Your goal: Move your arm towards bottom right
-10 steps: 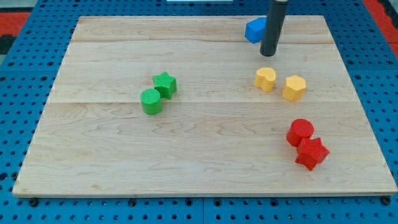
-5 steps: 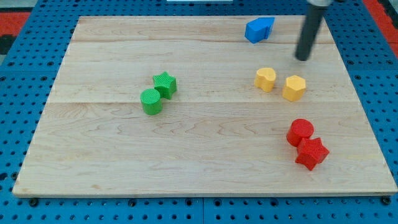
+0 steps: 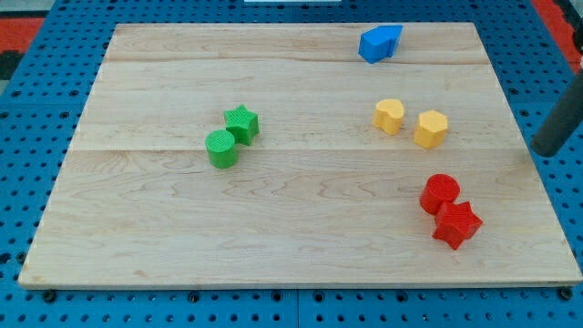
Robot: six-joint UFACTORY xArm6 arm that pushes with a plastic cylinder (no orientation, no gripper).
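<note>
Wooden tabletop [image 3: 301, 228] rests on blue pegboard [image 3: 27, 182]. Rod is cut off by the view's right edge; my tip [image 3: 547, 150] sits beyond the tabletop's right side, well apart from all blocks. No fingers fitted. Counted: blue cube [image 3: 379, 43], blue triangle, yellow heart [image 3: 389, 116], yellow hexagon [image 3: 431, 128], green star [image 3: 241, 123], green cylinder [image 3: 220, 148], red cylinder [image 3: 441, 193], red star [image 3: 457, 224].

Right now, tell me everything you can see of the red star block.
The red star block is a chunky, ridged star that looks like 3D-printed plastic, lying flat on the wooden board near the view's bottom right. Its upper-left side sits against the red cylinder, seemingly touching. Nothing else is near it. My tip stands apart, up and to the view's right, just past the board's edge.
</note>
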